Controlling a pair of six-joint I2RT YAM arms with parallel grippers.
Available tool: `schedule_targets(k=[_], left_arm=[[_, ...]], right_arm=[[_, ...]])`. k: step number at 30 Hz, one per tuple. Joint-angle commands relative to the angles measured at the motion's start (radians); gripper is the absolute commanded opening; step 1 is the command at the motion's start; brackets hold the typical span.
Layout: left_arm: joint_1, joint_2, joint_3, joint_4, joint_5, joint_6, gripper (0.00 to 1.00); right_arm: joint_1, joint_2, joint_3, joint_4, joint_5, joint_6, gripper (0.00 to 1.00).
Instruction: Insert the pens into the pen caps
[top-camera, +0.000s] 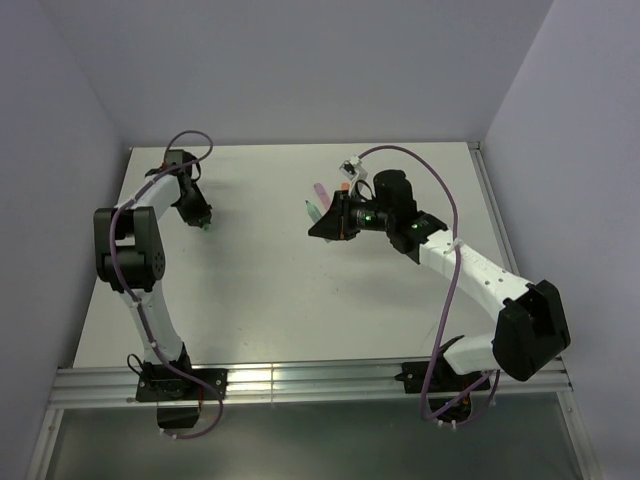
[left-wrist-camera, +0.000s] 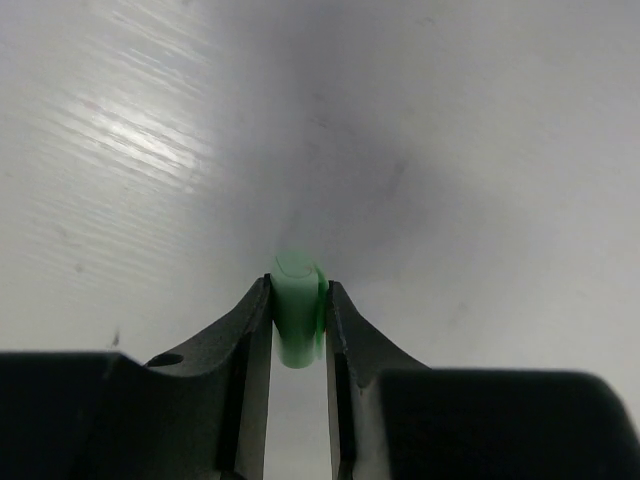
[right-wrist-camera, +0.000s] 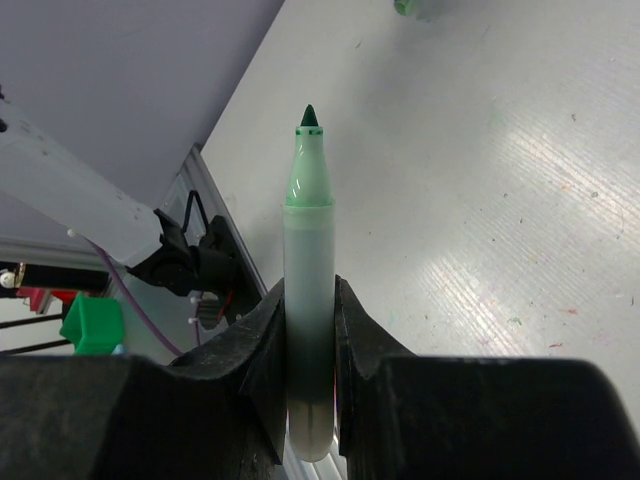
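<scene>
Pen (right-wrist-camera: 308, 200) gripped R claw (right-wrist-camera: 308, 290), cap (left-wrist-camera: 297, 325) L claw (left-wrist-camera: 297, 290)

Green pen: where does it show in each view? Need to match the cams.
Top external: green pen right of centre, sticking out of the right tool toward the upper left.
Left wrist: not in it.
Right wrist: pen centre, tip up, clamped in the tool.
Shared landmark: white table, in all three.

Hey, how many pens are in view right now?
3. The mint-green pen is gripped in the right fingers, tip uncovered. A pink pen and an orange-tipped one lie on the table just beyond those fingers, partly hidden by them.
</scene>
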Motion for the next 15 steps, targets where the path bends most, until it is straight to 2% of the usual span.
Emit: schedule_targets(k=[1,4,9,10,14,15], left_arm=[[-0.005,-0.141,-0.026,0.089,0.165,-0.054,0.00],[-0.004,-0.214,-0.104,0.164,0.236,-0.097,0.00],[-0.023,-0.253,-0.161,0.216,0.254,-0.150,0.00],[-0.031,-0.265,-0.216,0.250,0.306,-0.161,0.00],[-0.031,-0.412,-0.394,0.533,0.486,-0.273,0.00],[-0.033,-0.434,-0.420,0.652,0.530,-0.332,0.00]], right_arm=[[-0.009,0.008,0.023,0.005,-0.003,-0.021,0.00],[-0.009,0.020,0.025,0.006,-0.009,-0.021,0.00],[-0.004,0.052,0.038,0.003,-0.019,-0.018,0.00],[-0.004,0.054,0.040,0.005,-0.027,-0.020,0.00],[0.010,0.064,0.038,0.058,-0.094,0.008,0.00],[0.019,0.077,0.042,0.072,-0.111,0.017,0.00]])
